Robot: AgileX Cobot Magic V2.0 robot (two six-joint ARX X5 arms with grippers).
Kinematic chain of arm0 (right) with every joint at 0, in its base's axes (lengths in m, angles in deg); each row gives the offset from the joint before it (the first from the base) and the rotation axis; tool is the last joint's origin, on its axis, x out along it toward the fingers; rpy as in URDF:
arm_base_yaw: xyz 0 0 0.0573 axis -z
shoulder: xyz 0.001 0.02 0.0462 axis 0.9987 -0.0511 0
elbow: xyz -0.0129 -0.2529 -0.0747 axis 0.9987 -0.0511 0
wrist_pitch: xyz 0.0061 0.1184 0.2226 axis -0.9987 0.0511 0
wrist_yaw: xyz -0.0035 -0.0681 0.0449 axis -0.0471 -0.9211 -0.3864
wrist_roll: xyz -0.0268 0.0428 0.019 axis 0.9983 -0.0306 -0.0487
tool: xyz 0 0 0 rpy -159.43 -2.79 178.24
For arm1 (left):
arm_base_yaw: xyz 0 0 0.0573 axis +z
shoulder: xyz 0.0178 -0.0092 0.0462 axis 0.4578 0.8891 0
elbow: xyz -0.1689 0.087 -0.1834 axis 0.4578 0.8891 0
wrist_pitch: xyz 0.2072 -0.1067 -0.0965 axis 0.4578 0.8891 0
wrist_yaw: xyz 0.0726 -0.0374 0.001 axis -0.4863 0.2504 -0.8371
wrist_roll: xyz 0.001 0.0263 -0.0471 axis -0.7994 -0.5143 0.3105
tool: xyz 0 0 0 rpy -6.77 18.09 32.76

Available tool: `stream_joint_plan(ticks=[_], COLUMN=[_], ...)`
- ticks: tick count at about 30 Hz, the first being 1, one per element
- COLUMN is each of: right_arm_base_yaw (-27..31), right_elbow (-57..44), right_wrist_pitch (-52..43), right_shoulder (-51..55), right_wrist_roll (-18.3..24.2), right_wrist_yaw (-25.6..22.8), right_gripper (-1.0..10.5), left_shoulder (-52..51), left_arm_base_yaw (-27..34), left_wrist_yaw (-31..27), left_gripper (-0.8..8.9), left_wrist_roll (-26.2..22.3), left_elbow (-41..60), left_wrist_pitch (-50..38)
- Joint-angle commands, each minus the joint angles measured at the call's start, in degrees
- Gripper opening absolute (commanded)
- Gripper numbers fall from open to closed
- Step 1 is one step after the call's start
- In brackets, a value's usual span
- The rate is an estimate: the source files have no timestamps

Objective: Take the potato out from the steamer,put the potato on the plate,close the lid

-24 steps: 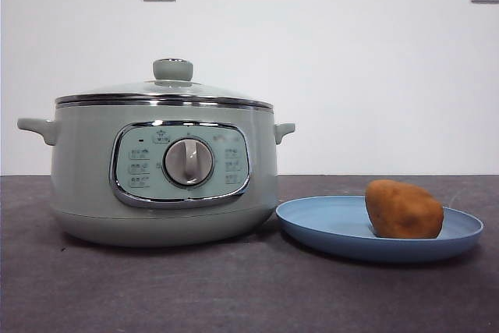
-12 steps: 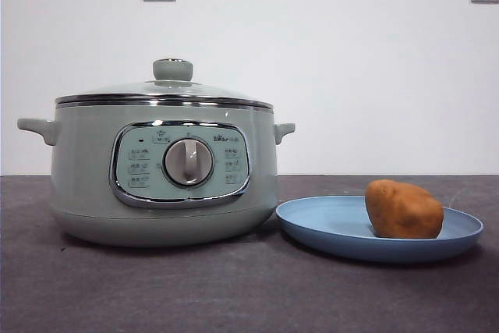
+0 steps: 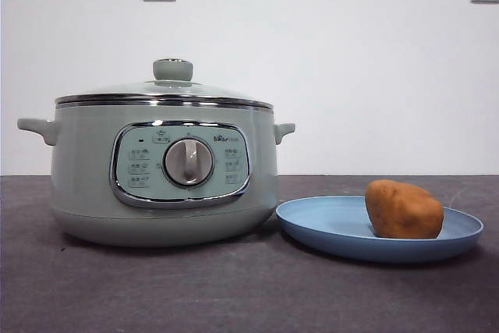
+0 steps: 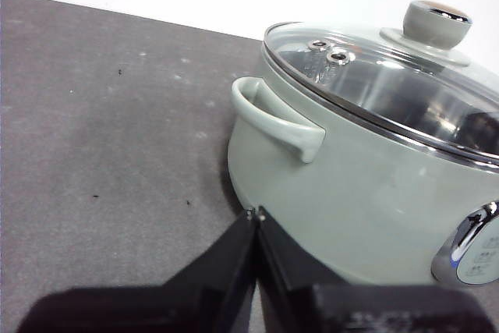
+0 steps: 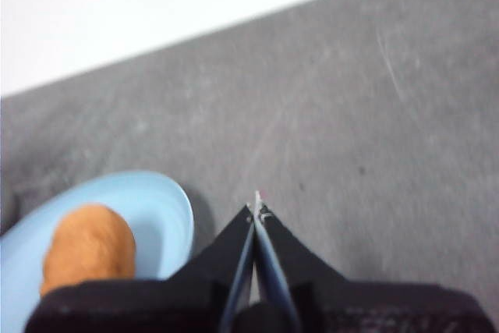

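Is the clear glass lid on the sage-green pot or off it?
On. The clear glass lid sits level on the sage-green pot, its steel rim flush with the chrome rim in the front and left wrist views.

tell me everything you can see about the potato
The potato is a lumpy oval with matte orange-brown skin, whole and unpeeled as far as shown. It lies on its side on the light-blue plate, toward the side away from the steamer, touching only the plate. Neither gripper holds it; the right gripper is beside the plate over bare table.
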Motion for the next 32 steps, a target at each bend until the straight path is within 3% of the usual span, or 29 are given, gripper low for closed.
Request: stream_joint_plan(ticks=[1, 32], right_arm_base_yaw=[-0.04, -0.07], right_elbow=[-0.66, -0.63], right_wrist_pitch=[0.31, 0.48], right_shoulder=[1.01, -0.07], right_wrist_roll=[0.04, 0.02], right_wrist_yaw=[-0.07, 0.04], right_gripper=[0.0, 0.0], left_shoulder=[-0.11, -0.11], left_arm_base_yaw=[0.09, 0.09], left_wrist_yaw=[-0.2, -0.2], left_gripper=[-0.03, -0.03], left_wrist_roll=[0.17, 0.17], left_elbow=[0.74, 0.74], left_wrist_pitch=[-0.07, -0.07])
